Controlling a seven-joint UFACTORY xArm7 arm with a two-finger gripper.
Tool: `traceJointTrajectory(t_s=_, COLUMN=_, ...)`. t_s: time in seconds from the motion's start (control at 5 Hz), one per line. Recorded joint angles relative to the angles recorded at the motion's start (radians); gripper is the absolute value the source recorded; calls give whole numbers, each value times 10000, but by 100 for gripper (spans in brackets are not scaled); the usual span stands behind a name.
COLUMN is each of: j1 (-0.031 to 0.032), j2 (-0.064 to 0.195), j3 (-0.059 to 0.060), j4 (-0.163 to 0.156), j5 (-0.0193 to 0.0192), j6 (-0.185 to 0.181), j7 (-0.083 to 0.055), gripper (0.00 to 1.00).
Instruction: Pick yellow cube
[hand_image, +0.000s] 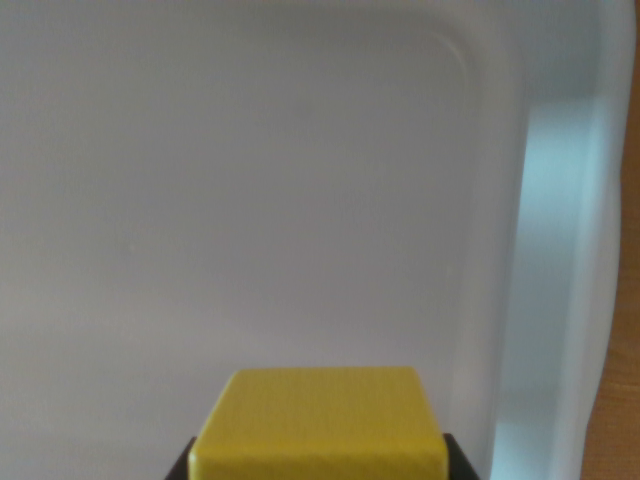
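Observation:
The yellow cube (320, 420) fills the bottom centre of the wrist view, with its top face and a thin strip of its front face showing. Black fingertips (182, 462) of my gripper (318, 468) press against the cube's left and right sides at the lower edge of the picture. The gripper is shut on the cube. Most of each finger is hidden below the frame. Behind the cube lies the white floor of a plastic tray (250, 200).
The tray's raised wall (560, 250) runs down the wrist view's right, with a rounded inner corner at the upper right. A strip of brown wooden surface (628, 300) shows beyond the wall at the far right edge.

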Motion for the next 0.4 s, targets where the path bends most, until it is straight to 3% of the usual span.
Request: traceJointTrajectory(t_s=0.4, j1=1, j2=-28, j3=-1, j4=49, j5=-4, j6=77, j7=2, gripper=100)
